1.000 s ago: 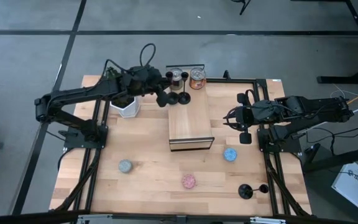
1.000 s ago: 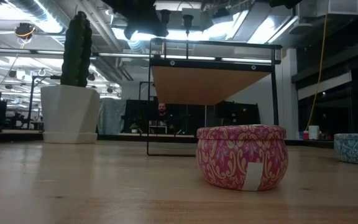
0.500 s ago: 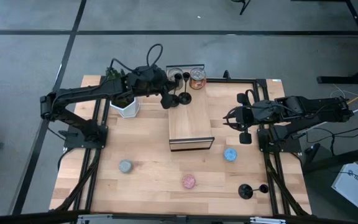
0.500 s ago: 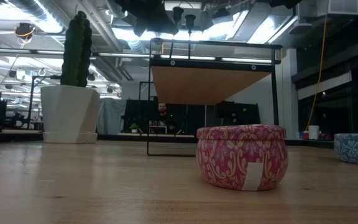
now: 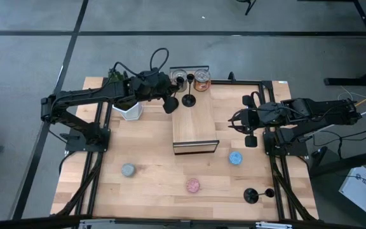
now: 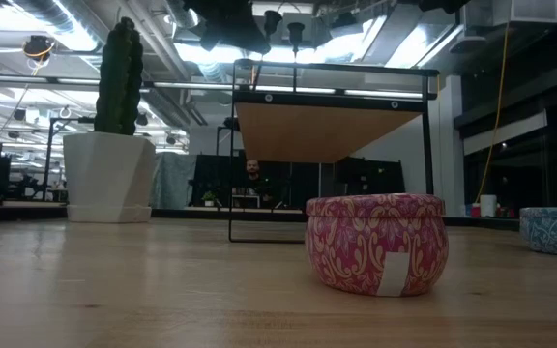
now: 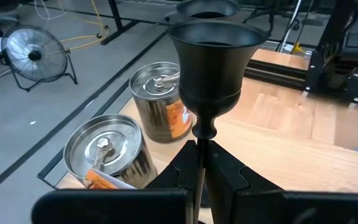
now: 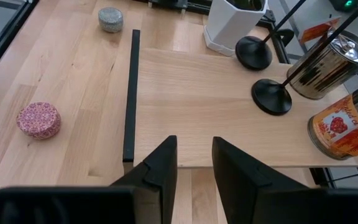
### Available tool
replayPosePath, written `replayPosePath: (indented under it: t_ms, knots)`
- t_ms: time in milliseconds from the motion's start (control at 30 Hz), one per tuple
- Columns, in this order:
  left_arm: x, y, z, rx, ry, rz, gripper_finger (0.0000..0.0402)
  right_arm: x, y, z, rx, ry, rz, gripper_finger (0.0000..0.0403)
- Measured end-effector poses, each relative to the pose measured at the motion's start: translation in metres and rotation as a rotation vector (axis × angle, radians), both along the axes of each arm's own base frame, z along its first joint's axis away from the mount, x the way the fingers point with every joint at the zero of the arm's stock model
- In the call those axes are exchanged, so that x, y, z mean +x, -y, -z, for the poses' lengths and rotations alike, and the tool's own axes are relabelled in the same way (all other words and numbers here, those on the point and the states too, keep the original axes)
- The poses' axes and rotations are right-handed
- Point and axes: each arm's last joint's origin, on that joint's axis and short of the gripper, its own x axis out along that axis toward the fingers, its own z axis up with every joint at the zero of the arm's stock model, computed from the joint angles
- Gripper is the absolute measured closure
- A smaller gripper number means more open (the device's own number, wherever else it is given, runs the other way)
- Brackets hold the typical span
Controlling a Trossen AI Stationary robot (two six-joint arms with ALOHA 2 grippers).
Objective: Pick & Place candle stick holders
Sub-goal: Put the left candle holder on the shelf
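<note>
My left gripper (image 5: 168, 97) is shut on a black candle stick holder (image 7: 211, 62) at the far left corner of the raised wooden shelf (image 5: 196, 124). Its round base (image 8: 253, 53) shows in the right wrist view. A second holder (image 5: 188, 100) stands on its base (image 8: 271, 96) on the shelf's far end, just to the right. A third holder (image 5: 253, 195) is on the table at the near right. My right gripper (image 5: 247, 124) is open and empty, right of the shelf. My left gripper pinches the holder's thin stem (image 7: 201, 158) between its two fingers, just below the cup. The cup (image 7: 211, 56) stands upright above the fingers. The gripper hides the base in its own wrist view. I cannot tell whether the base touches the shelf.
Two shiny metal tins (image 5: 178, 77) (image 5: 201, 80) stand on the shelf's far end, close to the held holder. A white pot with a cactus (image 5: 130, 109) is left of the shelf. Grey (image 5: 128, 170), pink (image 5: 193, 185) and blue (image 5: 235, 158) round tins lie on the near table.
My left gripper has carried the holder a little toward the table's right edge, closer to the holder standing on the shelf, and has kept shut on it. In the last half second it has hardly moved.
</note>
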Motion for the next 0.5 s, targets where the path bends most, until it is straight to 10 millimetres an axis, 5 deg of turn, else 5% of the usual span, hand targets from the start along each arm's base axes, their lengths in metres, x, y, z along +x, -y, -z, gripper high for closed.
replayPosePath:
  t_ms: [500]
  knots:
    - [0.028,-0.005,0.014,0.015,0.037,0.031,0.0393,0.0,0.0,0.0,0.0,0.0,0.0,0.03]
